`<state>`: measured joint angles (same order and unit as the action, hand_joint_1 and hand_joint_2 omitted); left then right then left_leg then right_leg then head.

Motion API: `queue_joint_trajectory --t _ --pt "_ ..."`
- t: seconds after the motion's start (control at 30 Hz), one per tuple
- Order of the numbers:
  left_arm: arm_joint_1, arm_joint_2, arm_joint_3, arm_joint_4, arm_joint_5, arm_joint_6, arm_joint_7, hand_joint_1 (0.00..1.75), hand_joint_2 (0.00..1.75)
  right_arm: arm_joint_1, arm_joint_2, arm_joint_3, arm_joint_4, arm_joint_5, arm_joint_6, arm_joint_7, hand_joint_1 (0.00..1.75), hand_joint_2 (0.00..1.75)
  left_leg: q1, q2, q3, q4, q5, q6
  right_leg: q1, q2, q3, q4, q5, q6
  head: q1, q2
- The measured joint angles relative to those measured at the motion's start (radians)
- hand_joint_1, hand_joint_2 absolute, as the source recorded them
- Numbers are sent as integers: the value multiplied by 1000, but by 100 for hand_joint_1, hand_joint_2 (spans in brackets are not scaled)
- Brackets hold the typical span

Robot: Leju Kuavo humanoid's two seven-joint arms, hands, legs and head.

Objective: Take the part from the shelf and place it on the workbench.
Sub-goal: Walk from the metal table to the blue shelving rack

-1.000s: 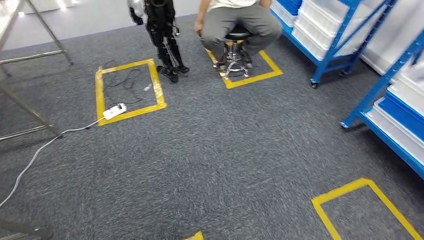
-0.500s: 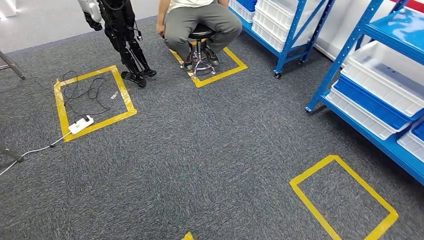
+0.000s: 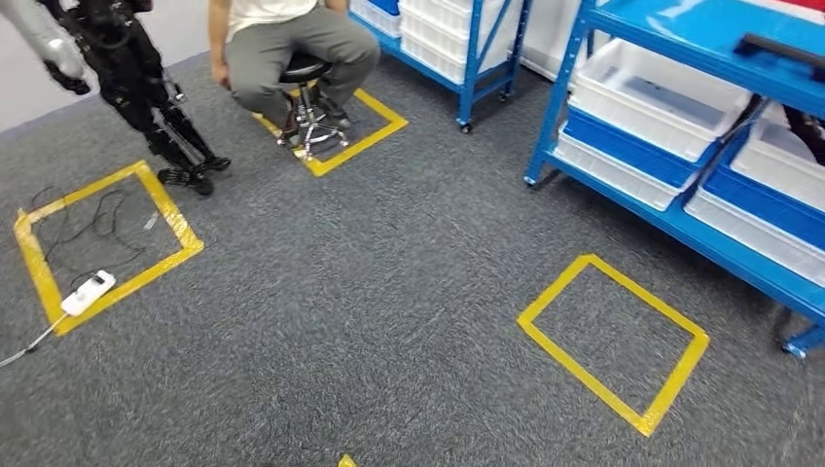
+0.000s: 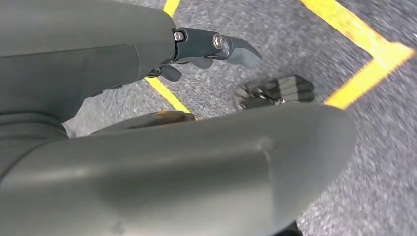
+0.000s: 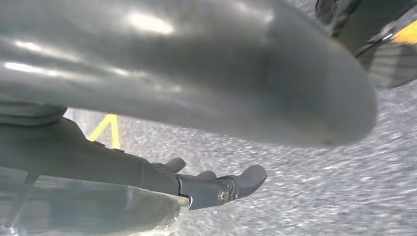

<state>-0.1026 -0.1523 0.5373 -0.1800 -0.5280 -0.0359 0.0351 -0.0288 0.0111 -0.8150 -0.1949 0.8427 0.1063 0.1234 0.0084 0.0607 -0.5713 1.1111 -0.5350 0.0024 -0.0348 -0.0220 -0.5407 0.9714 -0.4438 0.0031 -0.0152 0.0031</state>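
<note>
A blue shelf (image 3: pixel 671 44) with white bins (image 3: pixel 642 97) stands at the right of the head view. A dark, long object (image 3: pixel 783 47) lies on its upper board; I cannot tell what it is. My left hand (image 4: pixel 201 46) hangs over grey carpet with its fingers extended and nothing in them. My right hand (image 5: pixel 206 189) hangs the same way, fingers apart and holding nothing. Both are far from the shelf.
A person (image 3: pixel 287 44) sits on a stool inside a yellow tape square at the back. Another robot (image 3: pixel 131 88) stands to the left of them. A power strip (image 3: pixel 88 292) and cable lie at the left. A yellow tape square (image 3: pixel 613 341) marks the carpet before the shelf. A second blue shelf (image 3: pixel 448 44) stands further back.
The camera has swung to the right, so the whole scene has shifted left. The near shelf with its bins now stands larger at the right. Both hands still hang with nothing in them.
</note>
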Motion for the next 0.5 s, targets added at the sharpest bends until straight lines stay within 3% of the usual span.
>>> queue_joint_trajectory --t 0.07,0.1,0.13,0.17,0.2,0.27,0.33,0.37,0.4,0.43,0.5 --pt "2 0 0 0 -1 0 0 0 0 -4 -1 0 0 1 0 0 0 0 3 -50 -54 127 -68 -6 4 29 -4 1 4 -8 -1 0" --pt "4 1 0 0 -2 0 0 0 0 -4 -1 0 0 1 1 0 0 0 3 -58 -76 175 -86 -7 5 46 -6 2 4 -9 -1 0" --pt "5 1 0 0 -3 0 0 0 0 -4 -1 0 0 1 1 0 0 0 4 -61 -83 190 -82 -8 6 63 -6 3 5 -9 -1 0" --pt "5 1 0 0 -4 0 0 0 0 -2 -1 0 0 1 1 0 0 0 5 -63 -73 166 -59 -7 6 80 -6 5 5 -9 -1 0" --pt "5 2 0 0 -5 0 0 0 0 -1 -1 0 0 1 2 0 0 0 7 -72 -43 101 -20 -5 6 95 -5 7 5 -9 -1 0" --pt "5 4 0 0 -8 0 -2 0 0 -3 0 0 0 1 2 0 0 0 14 -126 17 -36 41 1 9 125 -8 12 6 -4 0 0" --pt "4 5 0 0 -10 -4 -10 0 0 -4 0 0 0 4 3 0 0 0 13 -157 36 -92 55 7 11 150 -22 12 12 11 0 0" --pt "2 5 0 0 -11 -7 -16 0 0 -2 0 0 0 5 3 0 0 0 10 -147 36 -97 57 12 11 162 -32 10 16 20 0 0" --pt "1 5 0 0 -12 -9 -20 0 0 0 -1 0 0 6 3 0 0 0 9 -134 37 -104 63 20 11 166 -39 9 19 28 1 0" --pt "0 4 0 0 -13 -11 -22 0 0 1 -1 -1 0 7 3 0 0 0 9 -123 39 -113 69 28 12 150 -47 16 17 32 1 0" --pt "-1 4 0 0 -15 -14 -25 0 0 0 -2 -1 0 8 4 0 0 0 10 -96 41 -128 80 41 16 86 -81 77 -17 28 6 0"
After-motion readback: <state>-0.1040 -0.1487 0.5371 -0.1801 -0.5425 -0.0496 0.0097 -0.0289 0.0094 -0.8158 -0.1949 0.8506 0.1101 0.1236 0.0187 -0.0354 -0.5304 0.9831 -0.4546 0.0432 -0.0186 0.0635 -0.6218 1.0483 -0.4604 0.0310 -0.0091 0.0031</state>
